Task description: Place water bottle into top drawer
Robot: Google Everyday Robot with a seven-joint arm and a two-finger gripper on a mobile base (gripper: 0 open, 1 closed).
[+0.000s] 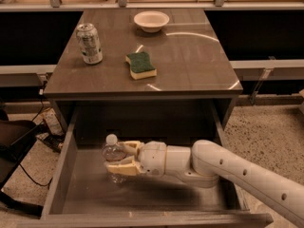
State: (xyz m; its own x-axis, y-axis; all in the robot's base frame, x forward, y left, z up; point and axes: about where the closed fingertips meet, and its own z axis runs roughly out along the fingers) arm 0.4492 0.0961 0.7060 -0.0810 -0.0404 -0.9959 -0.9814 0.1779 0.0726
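The water bottle (113,155) stood upright inside the open top drawer (66,177), toward its left side. The gripper (119,157) was clamped around its clear ribbed body, below the white cap. Its base seemed to touch the flat grey floor, though the dim light made that hard to confirm. The carrying looked done; letting go and drawing the arm out remained. On the smooth brown bench (194,61) above sat a metal soda can (89,43), a green-and-yellow sponge (141,64) and a shallow white bowl (151,21).
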